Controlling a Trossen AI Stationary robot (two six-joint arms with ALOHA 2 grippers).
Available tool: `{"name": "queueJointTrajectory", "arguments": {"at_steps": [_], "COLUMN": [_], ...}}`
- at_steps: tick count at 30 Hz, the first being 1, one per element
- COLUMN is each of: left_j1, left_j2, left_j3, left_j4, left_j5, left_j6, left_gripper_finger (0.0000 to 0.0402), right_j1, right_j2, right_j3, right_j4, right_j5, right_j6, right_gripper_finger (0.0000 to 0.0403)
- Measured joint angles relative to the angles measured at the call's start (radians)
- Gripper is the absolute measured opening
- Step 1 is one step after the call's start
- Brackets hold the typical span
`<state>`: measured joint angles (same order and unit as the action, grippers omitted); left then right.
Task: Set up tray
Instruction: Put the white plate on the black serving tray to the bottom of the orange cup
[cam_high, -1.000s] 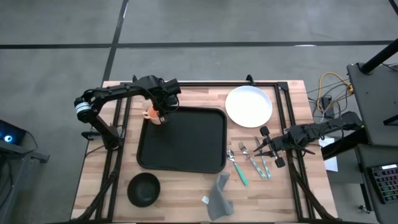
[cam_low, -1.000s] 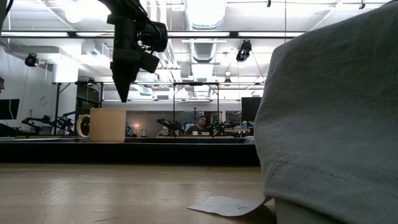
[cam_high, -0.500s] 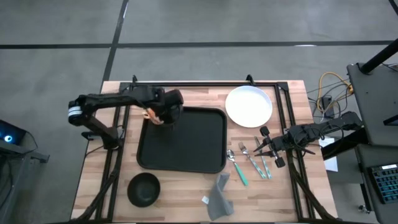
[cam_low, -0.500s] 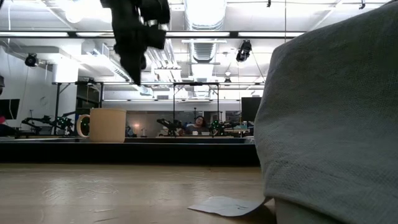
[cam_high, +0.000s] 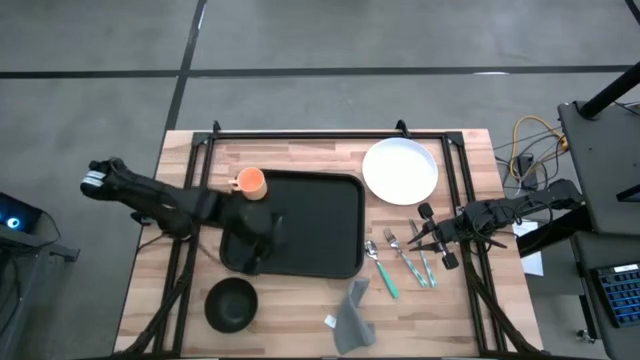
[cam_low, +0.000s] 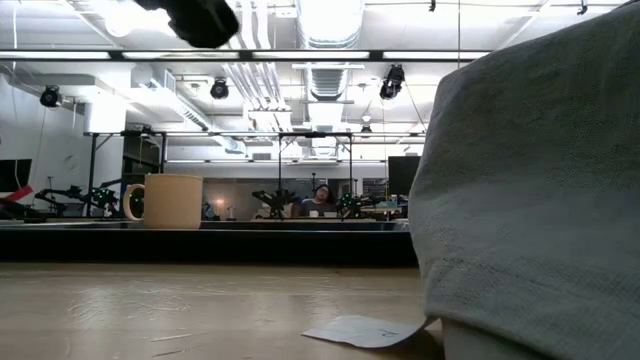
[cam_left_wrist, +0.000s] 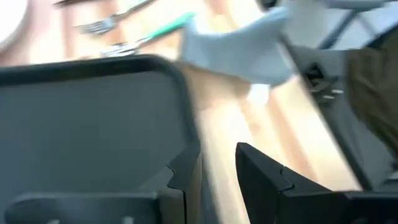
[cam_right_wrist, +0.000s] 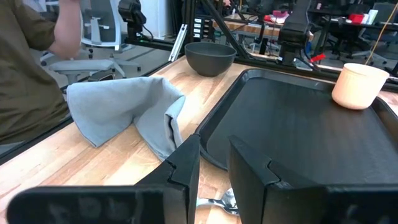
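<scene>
tray (cam_high: 310, 215): mid-tabletop, mug (cam_high: 251, 183) on its far-left corner | left hand (cam_high: 262, 245): over tray's near-left rim, fingers slightly apart, empty | right hand (cam_high: 425, 238): beside cutlery (cam_high: 400, 258), narrowly parted, empty

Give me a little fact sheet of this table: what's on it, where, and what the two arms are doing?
Tray: large flat black tray, mid-table
On tray: orange cup, far left corner
Beside tray: round white plate, small black bowl, grey cloth, cutlery
Left tool: open, over tray's near left corner
Right tool: by the cutlery, holds nothing
</scene>
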<state>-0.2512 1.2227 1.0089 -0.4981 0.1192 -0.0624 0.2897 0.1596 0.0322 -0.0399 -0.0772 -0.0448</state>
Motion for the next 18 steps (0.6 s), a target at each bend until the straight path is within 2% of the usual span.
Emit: {"name": "queueJointTrajectory", "arguments": {"at_steps": [6,11,14,18], "left_j1": [-0.143,-0.219,-0.263,-0.316], "left_j2": [-0.1,-0.174,-0.209,-0.269], "left_j3": [-0.216,-0.369,-0.445,-0.511], "left_j4": [0.279,0.46,0.574,0.626], "left_j5": [0.012,0.014,0.013,0.014], "left_j6": [-0.025,-0.115,-0.102,-0.077], "left_gripper_finger": [0.0081,0.0081,0.0081,0.0081], "right_j1": [0.0,0.0,0.0,0.0], "right_j2": [0.0,0.001,0.001,0.0], "right_j3": [0.0,0.0,0.0,0.0], "right_j4": [0.0,0.0,0.0,0.0], "right_j5": [0.0,0.0,0.0,0.0], "right_j6": [0.0,0.0,0.0,0.0], "right_gripper_finger": [0.0068,0.0068,0.0068,0.0068]}}
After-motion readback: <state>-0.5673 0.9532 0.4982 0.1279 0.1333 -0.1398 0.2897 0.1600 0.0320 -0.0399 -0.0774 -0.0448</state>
